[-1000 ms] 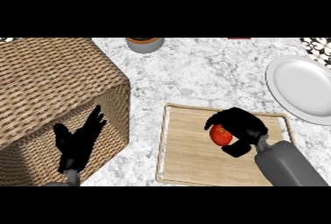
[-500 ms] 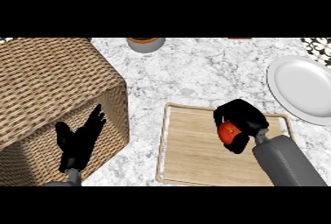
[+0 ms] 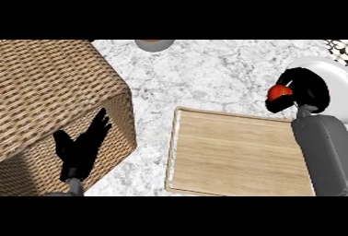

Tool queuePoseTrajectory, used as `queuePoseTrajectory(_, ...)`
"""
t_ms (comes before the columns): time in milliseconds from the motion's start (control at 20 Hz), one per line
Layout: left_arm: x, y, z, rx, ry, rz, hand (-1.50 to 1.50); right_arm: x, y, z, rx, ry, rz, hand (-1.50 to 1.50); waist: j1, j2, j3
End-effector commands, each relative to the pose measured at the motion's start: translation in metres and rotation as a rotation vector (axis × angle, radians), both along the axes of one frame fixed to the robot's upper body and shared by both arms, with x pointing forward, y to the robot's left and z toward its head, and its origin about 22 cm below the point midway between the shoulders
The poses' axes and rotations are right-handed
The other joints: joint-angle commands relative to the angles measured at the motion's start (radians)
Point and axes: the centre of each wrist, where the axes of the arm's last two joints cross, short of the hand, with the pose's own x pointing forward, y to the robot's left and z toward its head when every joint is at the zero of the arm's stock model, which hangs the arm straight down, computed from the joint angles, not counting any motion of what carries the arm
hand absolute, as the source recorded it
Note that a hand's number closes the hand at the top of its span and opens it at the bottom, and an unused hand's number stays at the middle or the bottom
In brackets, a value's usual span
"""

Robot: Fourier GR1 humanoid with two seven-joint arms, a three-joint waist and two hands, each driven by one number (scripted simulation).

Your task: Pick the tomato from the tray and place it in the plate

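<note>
My right hand [image 3: 306, 90] is curled round the red tomato [image 3: 278, 93], held in the air over the left edge of the white plate [image 3: 334, 73] at the far right. Only part of the tomato shows between the fingers. The wooden tray [image 3: 234, 154] lies bare on the marble counter, below and left of that hand. My left hand [image 3: 80, 147] rests open at the lower left, fingers up, in front of the wicker basket.
A large wicker basket [image 3: 51, 87] fills the left side. A grey and orange bowl [image 3: 155, 44] sits at the counter's far edge. A dark patterned object [image 3: 338, 44] shows in the top right corner.
The right hand has lifted the tomato off the tray and carried it up and right to the plate's edge. The left hand has stayed in place.
</note>
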Motion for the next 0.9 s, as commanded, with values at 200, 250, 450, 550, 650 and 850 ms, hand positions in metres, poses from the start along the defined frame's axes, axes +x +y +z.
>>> queuePoseTrajectory(200, 0.006, -0.013, 0.003, 0.001, 0.011, -0.076, 0.0, 0.032, -0.021, 0.077, -0.024, -0.391, -0.649, 1.5, 0.081, 0.024, -0.005)
queuePoseTrajectory(250, 0.007, -0.008, 0.004, 0.011, 0.006, -0.081, 0.0, 0.035, -0.027, 0.089, -0.034, -0.433, -0.718, 1.5, 0.093, 0.027, -0.007)
queuePoseTrajectory(450, 0.008, -0.019, 0.004, -0.004, 0.007, -0.118, 0.0, 0.042, -0.03, 0.093, -0.033, -0.573, -0.928, 1.5, 0.112, 0.034, -0.003)
queuePoseTrajectory(550, 0.009, -0.019, 0.003, 0.007, 0.003, -0.122, 0.0, 0.044, -0.031, 0.088, -0.046, -0.607, -1.002, 1.5, 0.117, 0.035, -0.003)
queuePoseTrajectory(650, 0.011, -0.017, 0.005, 0.008, 0.022, -0.111, 0.0, 0.045, -0.034, 0.09, -0.051, -0.677, -1.049, 1.5, 0.112, 0.028, 0.0)
queuePoseTrajectory(850, 0.009, -0.029, 0.002, -0.009, 0.024, -0.109, 0.0, 0.043, -0.047, 0.084, -0.076, -0.787, -1.111, 1.5, 0.093, 0.021, 0.002)
